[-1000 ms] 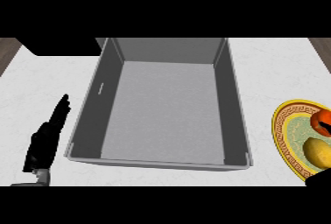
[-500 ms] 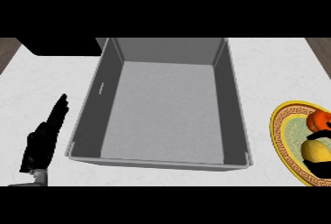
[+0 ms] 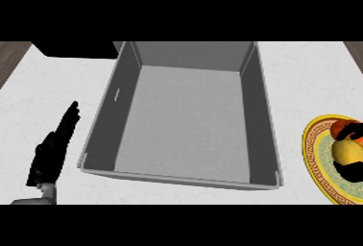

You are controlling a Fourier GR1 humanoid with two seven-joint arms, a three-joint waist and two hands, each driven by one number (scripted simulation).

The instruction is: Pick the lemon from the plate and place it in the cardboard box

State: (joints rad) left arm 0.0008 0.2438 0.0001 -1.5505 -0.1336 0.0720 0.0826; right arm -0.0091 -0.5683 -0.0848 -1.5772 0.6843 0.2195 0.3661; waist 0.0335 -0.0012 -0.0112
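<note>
Grey rectangular box (image 3: 188,120), gold-rimmed plate (image 3: 312,144), seemingly oval lemon (image 3: 346,152)

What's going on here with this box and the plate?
The robot is moving a lemon from the plate at the right into the grey box in the middle. Its right hand shows as black fingers curled round the lemon, which is not yet away from the plate. The box holds nothing. The left hand rests open left of the box.
</note>
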